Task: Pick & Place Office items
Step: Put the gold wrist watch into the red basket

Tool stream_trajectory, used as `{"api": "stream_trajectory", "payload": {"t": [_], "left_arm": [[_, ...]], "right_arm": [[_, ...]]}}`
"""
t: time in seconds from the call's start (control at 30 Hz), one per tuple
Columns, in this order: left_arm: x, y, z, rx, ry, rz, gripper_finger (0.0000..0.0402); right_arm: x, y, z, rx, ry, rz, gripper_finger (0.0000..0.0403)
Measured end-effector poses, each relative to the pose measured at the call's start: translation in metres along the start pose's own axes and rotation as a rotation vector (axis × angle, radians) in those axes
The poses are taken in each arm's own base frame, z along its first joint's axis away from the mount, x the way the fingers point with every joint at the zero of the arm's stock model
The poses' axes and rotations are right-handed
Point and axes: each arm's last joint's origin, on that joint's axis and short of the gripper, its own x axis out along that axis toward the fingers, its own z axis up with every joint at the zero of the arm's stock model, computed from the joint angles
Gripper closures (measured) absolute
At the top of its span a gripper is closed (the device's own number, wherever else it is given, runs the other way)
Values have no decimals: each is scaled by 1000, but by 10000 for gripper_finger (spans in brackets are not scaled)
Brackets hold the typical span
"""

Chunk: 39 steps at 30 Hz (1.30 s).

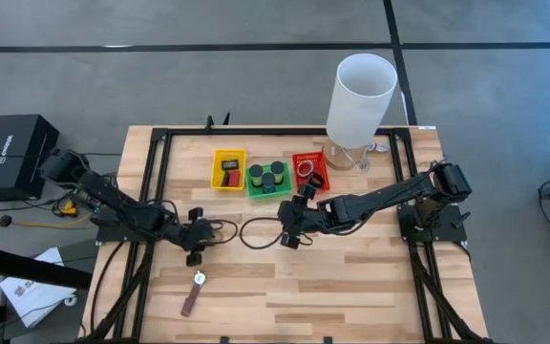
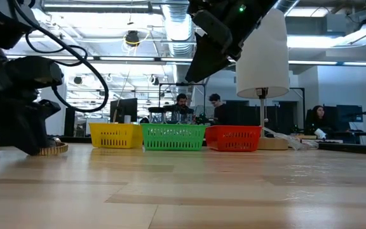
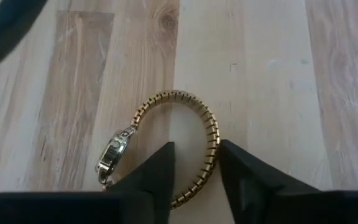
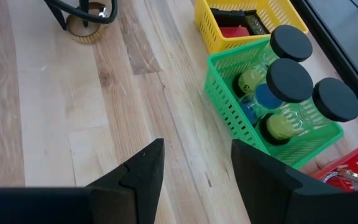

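Wooden table (image 1: 351, 287), dark-framed, fills the centre of the high view. Three small trays sit in a touching row in its upper middle: yellow tray (image 1: 228, 169) at left, holding black and red rectangles (image 4: 235, 26); green tray (image 1: 268, 180) in the middle, holding three black-capped jars (image 4: 294, 79) standing upright; red tray (image 1: 308, 172) at right, holding thin rings (image 1: 305, 168). Tall white cylinder (image 1: 360, 98) stands on a wooden base just right of the red tray, toward the upper right of the table. Left gripper (image 1: 196, 244) sits low at the table's left-centre, its fingers (image 3: 157, 177) partly open and closing, straddling one side of a gold watch (image 3: 166, 146) that lies flat on the wood; the stretch band passes between the two fingers, though contact with them cannot be told. In the low view this watch (image 2: 51, 149) shows at the far left under the dark arm. A second watch with a brown strap (image 1: 194, 292) lies in the lower left of the table, well apart from the trays and just below the left gripper. Right gripper (image 1: 292, 227) hangs above the table centre, just below the green tray, claw open and holding nothing; its wrist view shows bare wood between the fingers, with the green and yellow trays beyond. People sit at desks in the room behind the table in the low view.
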Motion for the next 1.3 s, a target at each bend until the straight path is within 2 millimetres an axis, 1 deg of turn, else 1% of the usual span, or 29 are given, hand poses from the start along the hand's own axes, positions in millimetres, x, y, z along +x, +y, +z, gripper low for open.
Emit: {"api": "stream_trajectory", "payload": {"t": [0.27,0.33,0.47,0.6,0.67,0.77,0.9,0.97,1.07,1.17,1.3], "left_arm": [[0,0,1,-10,-16,1,383],[0,-1,2,-13,-24,-2,393],[1,-2,7,-33,-90,-6,392],[-3,-7,24,-24,-274,-9,397],[-5,-8,32,-6,-373,23,396],[-10,-7,42,4,-496,119,396],[-17,-5,54,-40,-632,207,397],[-22,-4,62,-80,-718,201,396],[-30,-3,73,-117,-833,145,397],[-33,-3,80,-147,-878,64,398],[-25,-10,94,-157,-860,57,397]], "right_arm": [[1,-2,1,9,-3,-4,226],[2,-4,1,12,-2,-7,226],[4,-8,2,20,1,-16,226],[4,-7,2,18,1,-15,226],[4,-7,2,17,1,-14,226],[3,-6,2,2,1,-7,226],[2,-1,1,-106,21,97,226],[0,4,-1,-145,28,155,226],[-4,10,-5,-174,52,188,226],[-9,13,-14,-236,120,184,227],[-27,15,-24,-299,203,183,240]]}}
